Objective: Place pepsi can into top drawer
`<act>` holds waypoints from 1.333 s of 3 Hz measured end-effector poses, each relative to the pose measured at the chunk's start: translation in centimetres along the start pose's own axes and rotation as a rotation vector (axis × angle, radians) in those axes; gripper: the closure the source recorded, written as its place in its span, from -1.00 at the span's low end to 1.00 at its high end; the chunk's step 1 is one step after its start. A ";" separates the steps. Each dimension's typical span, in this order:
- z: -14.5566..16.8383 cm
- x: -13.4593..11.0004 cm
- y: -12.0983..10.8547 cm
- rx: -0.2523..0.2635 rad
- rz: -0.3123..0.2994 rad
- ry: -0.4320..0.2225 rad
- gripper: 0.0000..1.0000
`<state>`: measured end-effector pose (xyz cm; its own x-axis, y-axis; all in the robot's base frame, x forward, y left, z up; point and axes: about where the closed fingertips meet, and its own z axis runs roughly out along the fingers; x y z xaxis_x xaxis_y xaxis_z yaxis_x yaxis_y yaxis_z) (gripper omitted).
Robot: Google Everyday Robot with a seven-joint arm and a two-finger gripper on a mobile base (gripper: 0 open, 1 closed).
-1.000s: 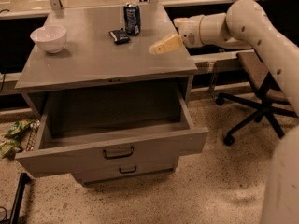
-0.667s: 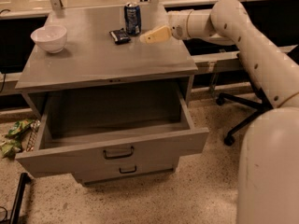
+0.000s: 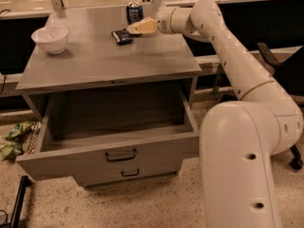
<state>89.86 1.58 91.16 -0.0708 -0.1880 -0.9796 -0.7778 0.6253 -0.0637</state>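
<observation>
The pepsi can (image 3: pixel 135 12) stood at the far edge of the desk (image 3: pixel 109 63). The end effector (image 3: pixel 138 28) hovered just near of it, beside a dark packet (image 3: pixel 122 36); it was spread wide. The top drawer (image 3: pixel 114 148) stood open below.

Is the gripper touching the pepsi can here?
Cannot tell. In the camera view the gripper sits right in front of the pepsi can on the cabinet top; their outlines meet, so neither contact nor a gap shows plainly.
</observation>
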 end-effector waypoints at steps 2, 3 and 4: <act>5.5 0.0 -1.9 0.040 -0.015 -0.029 -1.00; 6.5 -0.2 -3.3 0.094 -0.032 -0.042 -1.00; 7.2 -0.8 -3.7 0.112 -0.051 -0.066 -0.57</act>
<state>97.25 4.87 90.81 0.0116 -0.1736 -0.9847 -0.7042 0.6977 -0.1313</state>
